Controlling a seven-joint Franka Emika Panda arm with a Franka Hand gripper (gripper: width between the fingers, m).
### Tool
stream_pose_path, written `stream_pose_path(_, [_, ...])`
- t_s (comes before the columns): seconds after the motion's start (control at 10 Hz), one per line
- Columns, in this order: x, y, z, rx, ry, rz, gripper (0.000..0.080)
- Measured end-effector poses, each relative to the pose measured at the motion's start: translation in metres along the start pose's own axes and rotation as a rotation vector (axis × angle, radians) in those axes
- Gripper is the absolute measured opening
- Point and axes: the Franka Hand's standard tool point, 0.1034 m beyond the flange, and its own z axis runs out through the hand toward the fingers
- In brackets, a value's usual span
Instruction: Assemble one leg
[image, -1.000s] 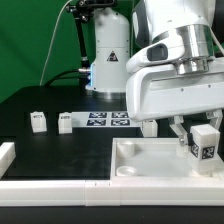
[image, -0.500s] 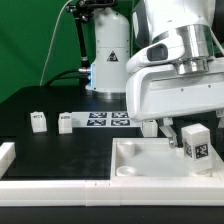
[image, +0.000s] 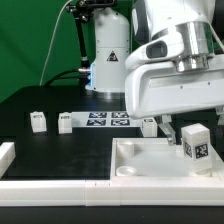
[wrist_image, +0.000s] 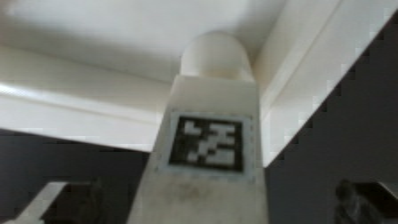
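Observation:
A small white leg (image: 197, 142) with a black-and-white tag on its face stands upright in the big white tray (image: 140, 158), at the exterior view's right end. My gripper (image: 190, 127) hangs just over the leg, open, with one finger (image: 166, 131) showing beside the leg and apart from it. In the wrist view the leg (wrist_image: 214, 120) runs up the middle over the tray's corner wall (wrist_image: 107, 60). The dark fingers (wrist_image: 63, 205) stand off on both sides of my gripper (wrist_image: 214, 208), with gaps between them and the leg.
Two more small white legs (image: 38, 121) (image: 66, 122) stand on the black table at the exterior view's left, and a third (image: 150, 126) behind the hand. The marker board (image: 105, 119) lies between them. A white rail (image: 55, 186) runs along the front edge, with a white block (image: 5, 154) at far left.
The jaws have opened and let go of the leg, which now stands free and upright in the tray. The hand has lifted slightly.

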Motion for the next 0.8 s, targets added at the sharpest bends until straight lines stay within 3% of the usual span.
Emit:
stream_pose_path(0.4, [-0.007,-0.003,0.003,0.02,-0.076,0.005,0.0649])
stream_pose_path(0.5, [-0.012,-0.005,0.005,0.048,-0.195,0.013,0.0649])
stream_pose_path(0.7, [-0.007,-0.002,0.009,0.074,-0.3,0.017,0.0649])
stream_pose_path(0.8, [-0.014,-0.003,0.009,0.098,-0.397,0.015,0.0649])
